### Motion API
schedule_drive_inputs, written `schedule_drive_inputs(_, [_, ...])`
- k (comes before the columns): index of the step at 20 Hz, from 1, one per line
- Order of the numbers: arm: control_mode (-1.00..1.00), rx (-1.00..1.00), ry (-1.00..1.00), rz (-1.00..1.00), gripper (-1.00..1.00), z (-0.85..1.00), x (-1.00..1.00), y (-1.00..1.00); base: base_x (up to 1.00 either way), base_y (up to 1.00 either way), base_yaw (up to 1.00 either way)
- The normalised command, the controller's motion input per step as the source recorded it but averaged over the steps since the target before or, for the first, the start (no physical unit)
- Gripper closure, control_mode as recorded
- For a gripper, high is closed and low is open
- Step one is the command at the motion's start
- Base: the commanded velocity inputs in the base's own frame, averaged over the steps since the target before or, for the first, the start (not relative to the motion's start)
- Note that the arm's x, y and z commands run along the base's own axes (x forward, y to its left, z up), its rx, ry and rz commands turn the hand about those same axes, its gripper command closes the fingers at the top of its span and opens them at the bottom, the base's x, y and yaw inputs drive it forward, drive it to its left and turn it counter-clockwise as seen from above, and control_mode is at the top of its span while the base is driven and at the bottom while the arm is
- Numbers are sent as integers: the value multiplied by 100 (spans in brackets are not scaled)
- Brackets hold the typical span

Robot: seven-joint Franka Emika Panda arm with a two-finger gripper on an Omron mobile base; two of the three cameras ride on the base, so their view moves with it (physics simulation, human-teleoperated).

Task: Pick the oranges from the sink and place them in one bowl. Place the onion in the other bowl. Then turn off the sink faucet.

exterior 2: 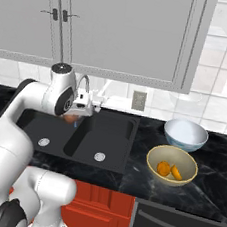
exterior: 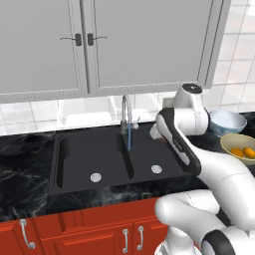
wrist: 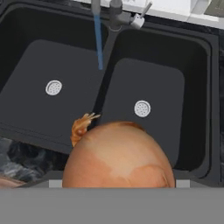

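Note:
My gripper (exterior 2: pixel 77 110) is shut on the onion (exterior 2: pixel 70 117), held above the black sink (exterior 2: pixel 108 130) near the divider between its basins. In the hand view the reddish-brown onion (wrist: pixel 118 157) covers the fingertips, with both basins of the sink (wrist: pixel 148 87) below. Two oranges (exterior 2: pixel 163 168) (exterior 2: pixel 176 172) lie in the yellow-tan bowl (exterior 2: pixel 150 158) on the counter to the right. Behind it stands the pale blue-white bowl (exterior 2: pixel 185 134), with nothing in it. A blue stream of water (wrist: pixel 99 43) runs from the silver faucet (wrist: pixel 116 11) (exterior: pixel 125 112).
Grey wall cabinets (exterior: pixel 99 45) hang low over the sink. Black marble counter (exterior: pixel 25 159) flanks both sides, with red base cabinets (exterior: pixel 99 234) below. An outlet (exterior 2: pixel 139 99) sits on the tiled wall behind the right counter.

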Motion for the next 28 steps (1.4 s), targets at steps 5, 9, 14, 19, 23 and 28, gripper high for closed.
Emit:
schedule_drive_inputs(5, [-100,0,-2,-4,100,2,0,-45,0,0,0])
schedule_drive_inputs(9, [-100,0,0,-3,100,11,0,-42,0,0,0])
schedule_drive_inputs(14, [-100,0,0,-2,100,25,0,-40,0,0,0])
schedule_drive_inputs(19, [-100,0,0,-2,100,33,0,-37,0,0,0])
schedule_drive_inputs(23, [-100,0,0,-1,100,25,0,-38,0,0,0])
schedule_drive_inputs(28, [-100,0,0,-2,100,5,0,-38,0,0,0])
